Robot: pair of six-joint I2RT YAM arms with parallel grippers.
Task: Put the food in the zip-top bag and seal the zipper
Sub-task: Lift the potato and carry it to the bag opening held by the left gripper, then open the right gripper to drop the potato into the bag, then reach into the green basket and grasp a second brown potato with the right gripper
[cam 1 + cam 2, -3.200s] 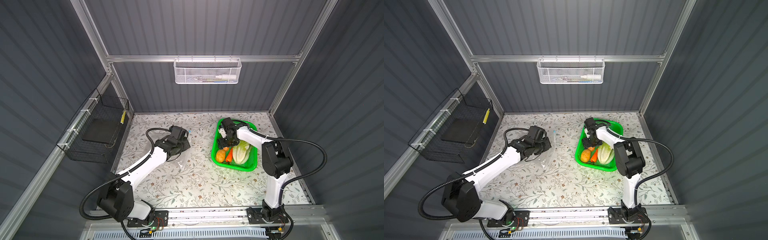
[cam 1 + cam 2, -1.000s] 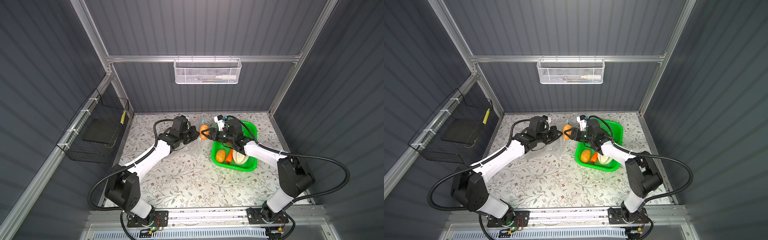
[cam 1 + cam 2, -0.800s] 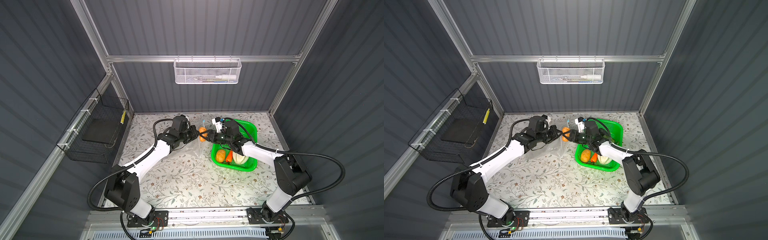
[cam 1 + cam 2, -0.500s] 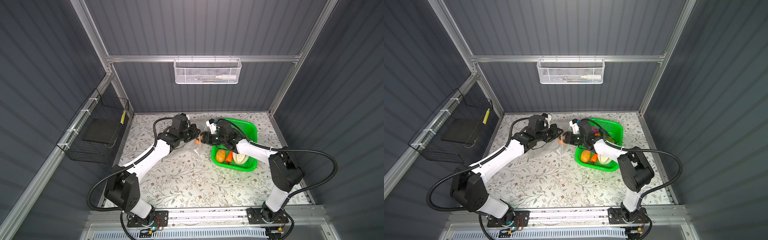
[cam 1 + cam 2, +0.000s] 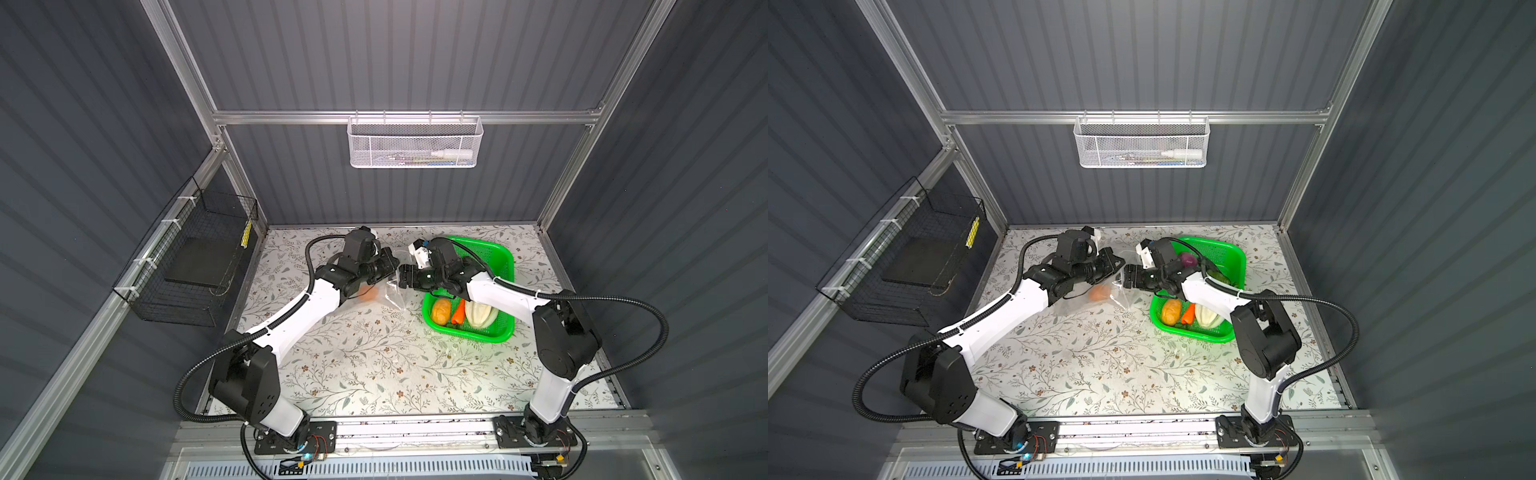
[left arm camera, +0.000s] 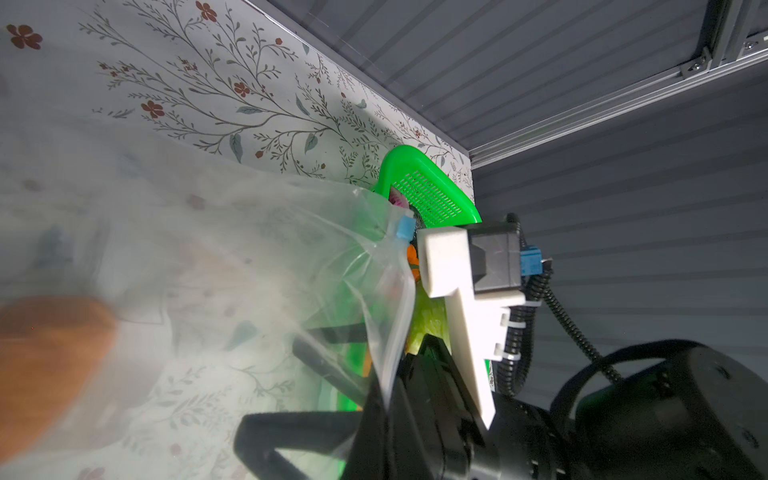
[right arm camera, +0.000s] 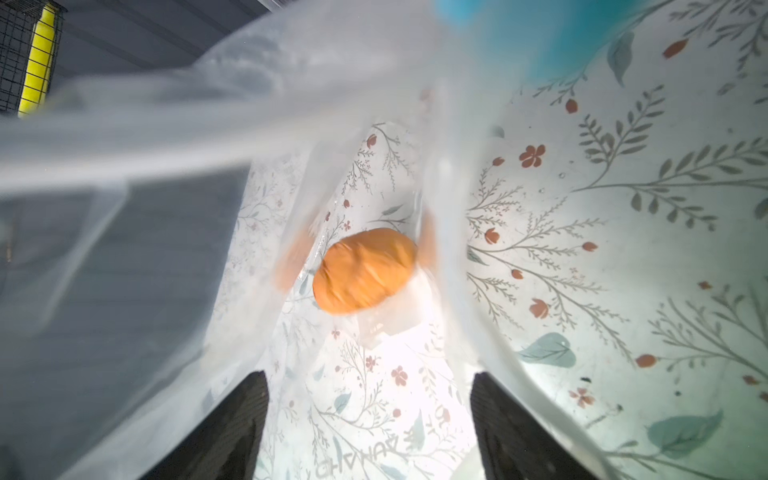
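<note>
Lying now inside the zip-top bag, the small orange pumpkin has left the right tool, which gripped it at the bag's mouth half a second earlier. That tool now stands wide with nothing between its fingers; in the left wrist view they show dark through the film. The left tool is closed tight on the bag's upper lip, holding the mouth off the surface.

The bag is clear and crinkled. Its light-blue slider tab sits at one end of the open mouth. The pumpkin looks rounded, faintly ribbed and slightly blurred behind the plastic, deep in the bag, apart from the right tool's fingers and below the left tool.

Bag and pumpkin sit toward the back edge of the surface, near its middle, just left of the green basket. In the basket lie a potato-like lump, a carrot, a napa cabbage and a purple onion.
</note>
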